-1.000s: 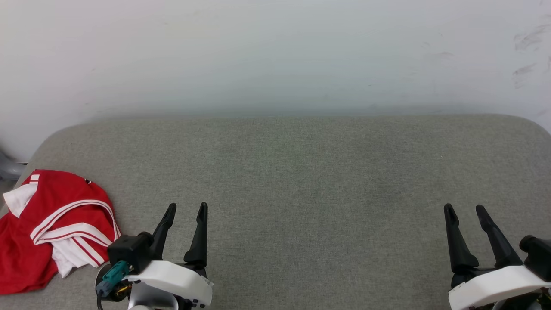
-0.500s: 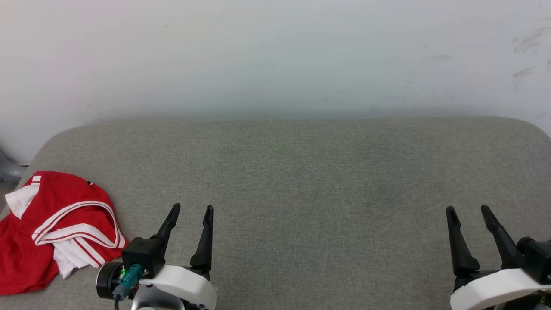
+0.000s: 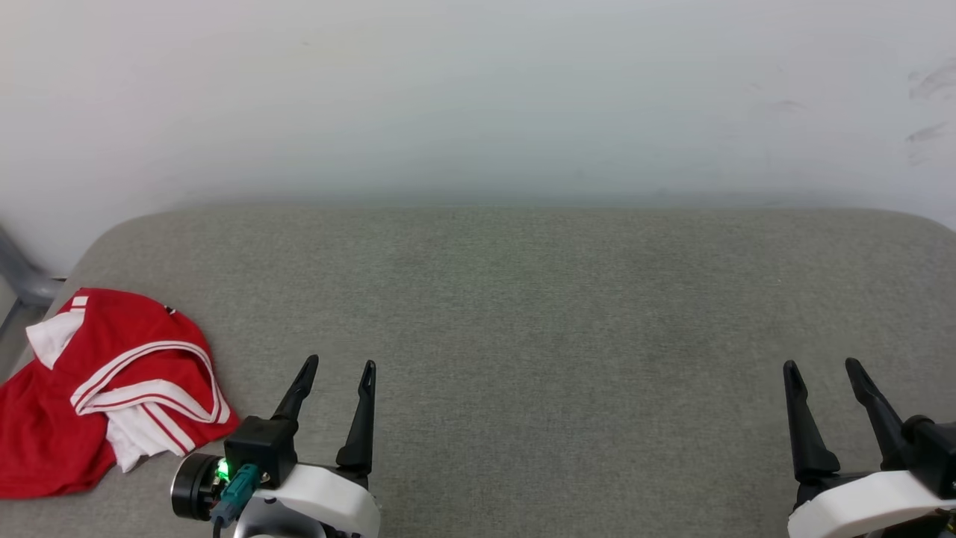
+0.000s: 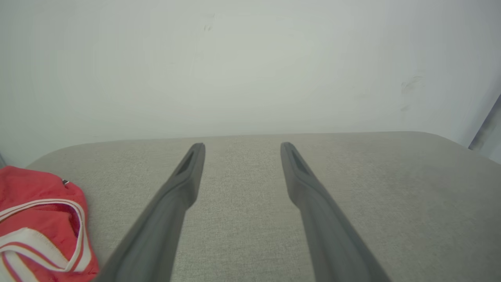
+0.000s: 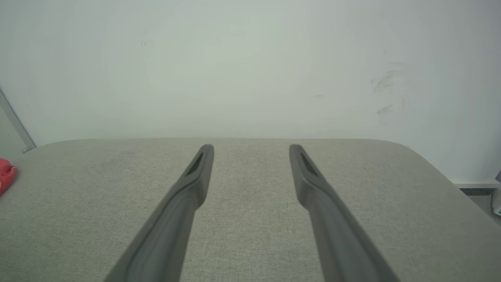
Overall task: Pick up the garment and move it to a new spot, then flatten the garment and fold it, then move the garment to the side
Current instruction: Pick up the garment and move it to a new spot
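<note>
Both arms hang empty, the left gripper and the right gripper each with fingers spread wide above the grey cushioned surface, while the garment lies crumpled at its left edge, near the left gripper, probably the better-placed one for the pickup.

Count, this moment:
Garment: 1, red with white striped trim.
Grippers: 2, namely left gripper and right gripper.
Fingers: 4, dark, two per gripper.
Bench: 1, grey fabric top.
Grey bar: 1.
</note>
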`<state>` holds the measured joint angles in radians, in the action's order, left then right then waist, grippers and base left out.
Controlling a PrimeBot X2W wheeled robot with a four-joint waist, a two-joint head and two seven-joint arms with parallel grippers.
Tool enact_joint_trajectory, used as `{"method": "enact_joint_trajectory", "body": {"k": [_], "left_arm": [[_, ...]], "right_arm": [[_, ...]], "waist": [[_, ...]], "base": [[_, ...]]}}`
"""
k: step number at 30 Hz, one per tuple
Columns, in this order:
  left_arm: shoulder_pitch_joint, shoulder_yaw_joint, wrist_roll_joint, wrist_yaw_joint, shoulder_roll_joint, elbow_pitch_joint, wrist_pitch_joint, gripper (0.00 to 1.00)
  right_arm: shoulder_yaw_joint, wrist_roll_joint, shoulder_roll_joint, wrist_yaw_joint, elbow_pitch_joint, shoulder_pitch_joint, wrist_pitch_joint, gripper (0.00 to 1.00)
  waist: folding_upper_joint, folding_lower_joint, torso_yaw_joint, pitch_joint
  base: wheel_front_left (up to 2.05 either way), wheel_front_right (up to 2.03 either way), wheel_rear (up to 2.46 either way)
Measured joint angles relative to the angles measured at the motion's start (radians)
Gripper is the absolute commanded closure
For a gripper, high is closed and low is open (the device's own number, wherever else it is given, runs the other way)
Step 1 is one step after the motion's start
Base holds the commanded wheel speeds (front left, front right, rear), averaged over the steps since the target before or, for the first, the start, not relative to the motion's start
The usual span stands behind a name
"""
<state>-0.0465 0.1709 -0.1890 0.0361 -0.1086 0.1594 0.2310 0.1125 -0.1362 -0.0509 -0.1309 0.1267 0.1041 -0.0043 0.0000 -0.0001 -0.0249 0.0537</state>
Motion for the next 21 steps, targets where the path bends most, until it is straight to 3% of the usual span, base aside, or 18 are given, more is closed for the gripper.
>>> {"method": "enact_joint_trajectory", "body": {"k": [10, 21], "left_arm": [[-0.012, -0.026, 0.031, 0.0, 0.009, 0.002, 0.019, 0.0], [-0.02, -0.063, 0.055, 0.008, 0.018, -0.002, 0.032, 0.0]], "right_arm": [[0.002, 0.019, 0.0, 0.0, 0.013, -0.001, -0.022, 0.0], [-0.001, 0.042, 0.0, 0.0, 0.005, -0.013, -0.039, 0.0]], "waist": [[0.0, 0.0001, -0.081, -0.01], [0.0, 0.0, -0.244, -0.023]], "base": [[0.0, 0.0, 0.0], [0.0, 0.0, 0.0]]}}
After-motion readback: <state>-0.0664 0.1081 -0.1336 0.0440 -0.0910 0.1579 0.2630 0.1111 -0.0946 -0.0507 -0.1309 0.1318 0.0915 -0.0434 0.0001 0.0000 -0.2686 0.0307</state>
